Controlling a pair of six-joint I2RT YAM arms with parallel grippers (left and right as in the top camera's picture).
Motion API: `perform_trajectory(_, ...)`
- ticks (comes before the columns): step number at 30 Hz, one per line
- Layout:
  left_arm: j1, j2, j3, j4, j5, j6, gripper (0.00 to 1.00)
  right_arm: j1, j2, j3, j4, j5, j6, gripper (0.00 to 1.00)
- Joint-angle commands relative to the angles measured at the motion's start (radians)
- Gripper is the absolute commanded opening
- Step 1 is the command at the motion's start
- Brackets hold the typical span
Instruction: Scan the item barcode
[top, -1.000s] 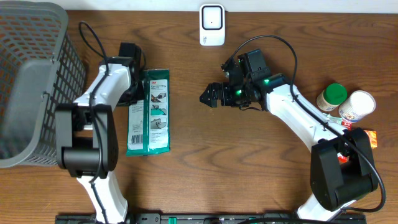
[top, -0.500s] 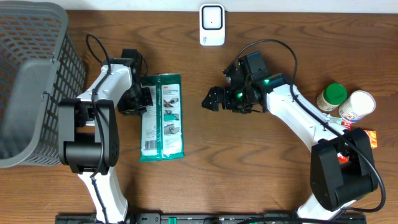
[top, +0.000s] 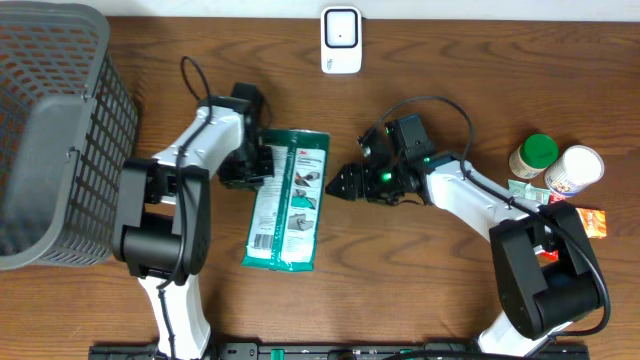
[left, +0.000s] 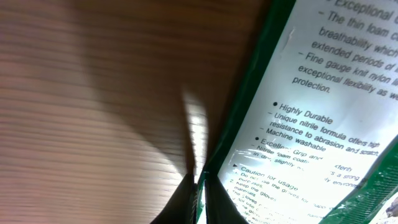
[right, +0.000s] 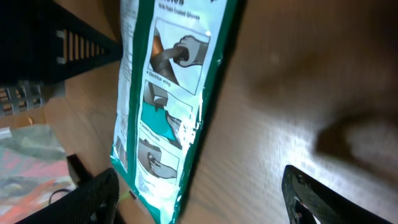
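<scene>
Our left pincer (top: 260, 166) is clamped on the edge of the flat green-and-white plastic glove packet (top: 288, 200) lying on the brown wooden tabletop (top: 420, 290). Our right pincer (top: 338, 184) gapes just beside it. We judge the packet light, floppy and slick, best gripped at the rim.

Open tabletop (top: 400, 280) below the glove packet (top: 288, 200) — basket (top: 60, 130) blocks the left, jars (top: 535, 155) the right.

Flat plastic packet (top: 288, 200), at left claw (left: 200, 190) tips: dark green border, white panel, black print, teal-and-brown picture panels. Both claws black; right claw (top: 336, 184) just beside packet. Wooden table (top: 420, 290): brown, fine straight grain. Plastic mesh basket (top: 95, 110), well off from left claw: grey lattice.
</scene>
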Motion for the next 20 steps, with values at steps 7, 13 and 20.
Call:
perform_trajectory(7,-0.037,0.000,-0.006,-0.006,0.013,-0.002,0.09,0.075,0.001,-0.116,0.106,-0.032,0.163,0.80)
perform_trajectory(13,-0.036,0.000,-0.006,-0.006,0.013,-0.002,0.09,0.182,0.001,-0.205,0.280,0.033,0.367,0.80)
perform_trajectory(20,-0.037,0.000,-0.006,-0.006,0.013,-0.002,0.09,0.262,0.001,-0.245,0.489,0.135,0.454,0.72)
